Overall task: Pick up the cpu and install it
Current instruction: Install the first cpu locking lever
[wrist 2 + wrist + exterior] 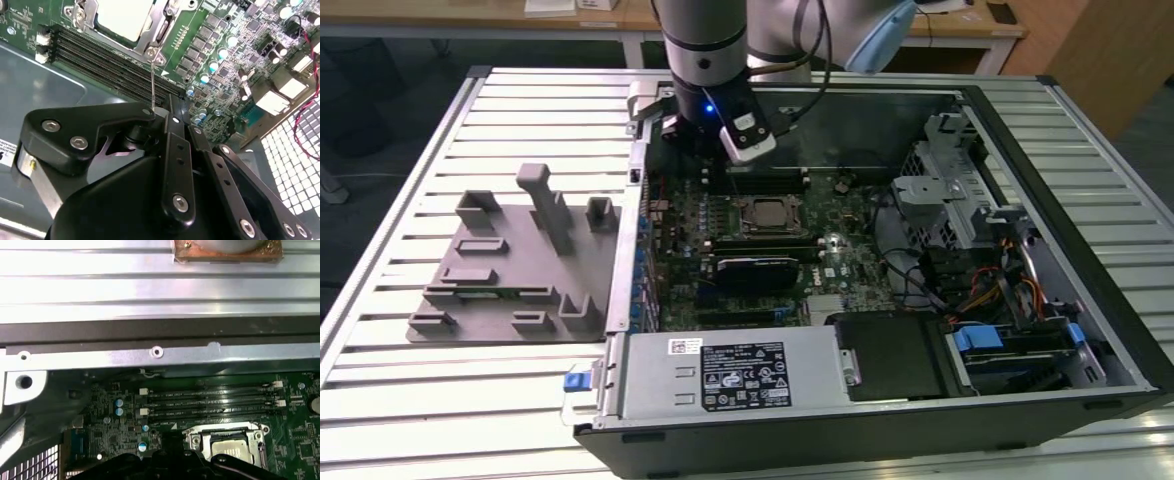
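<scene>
Already the cpu lies seated in the motherboard socket inside the open computer case, its pale metal top showing within the metal retention frame in all three views. One cpu is visible, and one socket. The tool hangs just above the far edge of the board, over the row of four black memory slots that run alongside the socket. From the tool, the chip lies just beyond those slots, toward the case's middle; in the exterior view that is below and slightly to the exterior view's right of the arm's wrist. The chip is square, so it has no long axis to speak of. The tool's fingers are closed, and nothing is seen held in them. One grey fixture tray with upright posts sits on the slatted tabletop, beside the case on the exterior view's left, well apart from the tool.
</scene>
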